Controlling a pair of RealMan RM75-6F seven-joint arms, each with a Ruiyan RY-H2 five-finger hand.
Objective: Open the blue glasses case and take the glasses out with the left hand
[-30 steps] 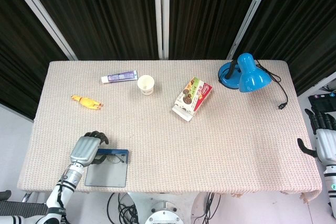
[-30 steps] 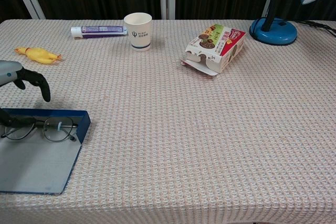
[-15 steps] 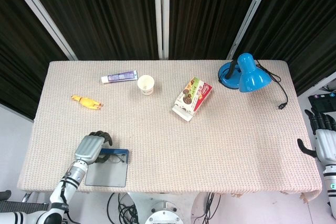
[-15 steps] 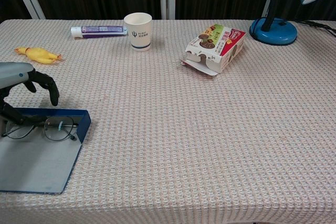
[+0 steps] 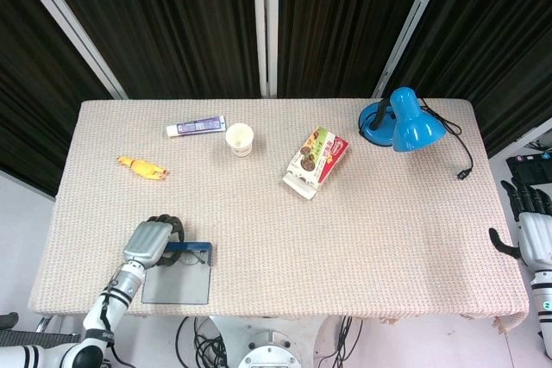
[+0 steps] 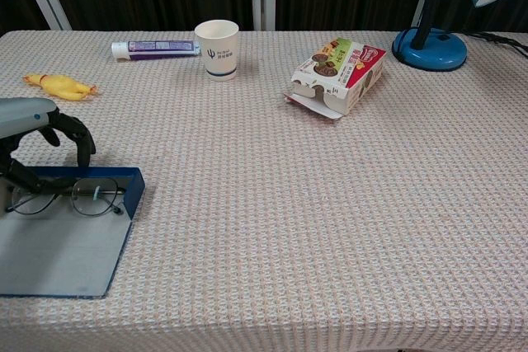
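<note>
Left hand [image 6: 37,133] curled over glasses [image 6: 70,197].

The left hand [image 6: 37,133] is held low at the near-left table corner, dark fingers [image 6: 82,144] curled downward, while the right hand [image 5: 536,234] is parked off-table, fingers apart.

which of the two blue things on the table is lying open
The blue glasses case at the near left edge, flat lid folded out, glasses showing inside under the left hand. The blue lamp stands far right.
</note>
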